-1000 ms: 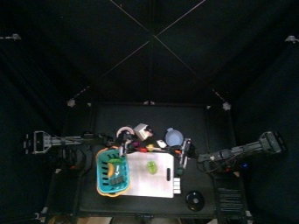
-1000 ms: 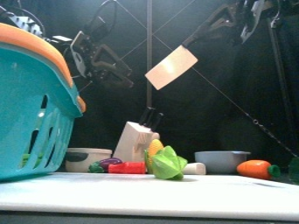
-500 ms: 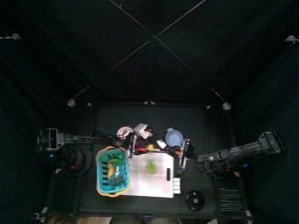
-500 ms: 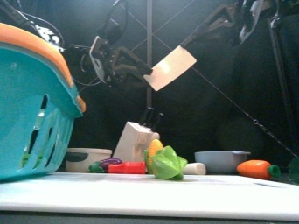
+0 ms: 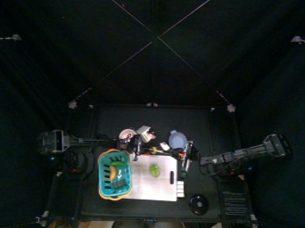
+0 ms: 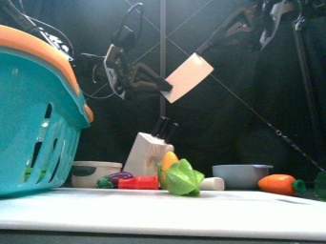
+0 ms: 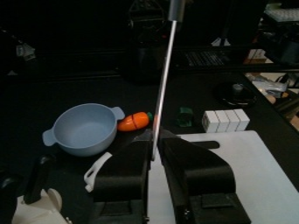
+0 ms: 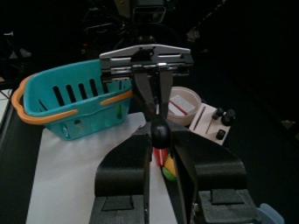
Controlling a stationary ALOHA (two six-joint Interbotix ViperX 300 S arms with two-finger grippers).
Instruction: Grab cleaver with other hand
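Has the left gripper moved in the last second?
Yes. In the front view the left gripper has come rightward from above the basket to the cleaver, its jaws now around the blade.

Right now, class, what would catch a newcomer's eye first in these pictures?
The cleaver held up in mid-air between both grippers, its pale blade tilted above the table. Next, the teal basket with its orange rim, looming large at the front view's left. Behind them, a knife block stands beside colourful toy vegetables.

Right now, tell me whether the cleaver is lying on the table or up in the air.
In the air: the cleaver hangs above the table, tilted, with both grippers at it.
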